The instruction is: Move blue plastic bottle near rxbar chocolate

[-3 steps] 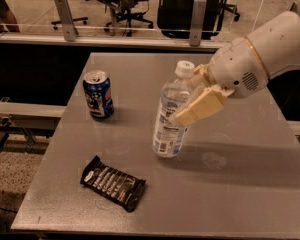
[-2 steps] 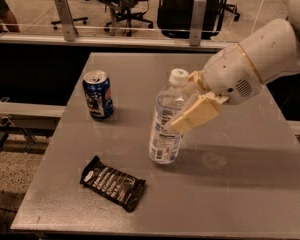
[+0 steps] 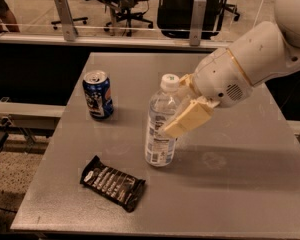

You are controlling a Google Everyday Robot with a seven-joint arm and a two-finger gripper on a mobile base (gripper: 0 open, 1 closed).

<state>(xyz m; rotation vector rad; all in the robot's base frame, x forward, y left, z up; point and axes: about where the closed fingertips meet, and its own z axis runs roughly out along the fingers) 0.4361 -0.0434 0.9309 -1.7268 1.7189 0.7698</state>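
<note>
The blue plastic bottle [image 3: 159, 129], clear with a white cap and printed label, stands slightly tilted near the middle of the grey table [image 3: 230, 184]. My gripper [image 3: 182, 118] comes in from the right and is opening at the bottle's upper body, one cream finger [image 3: 188, 120] across its front. The rxbar chocolate [image 3: 112, 182], a flat black wrapper with white lettering, lies on the table to the front left of the bottle, a short gap from its base.
A blue soda can [image 3: 98, 94] stands upright at the table's left side, behind the bar. A rail with glass panels [image 3: 130, 31] runs behind the table, office chairs beyond it. The table's front and left edges are close to the bar.
My gripper has carried the bottle forward and to the left, closer to the bar. The can and the bar have not moved.
</note>
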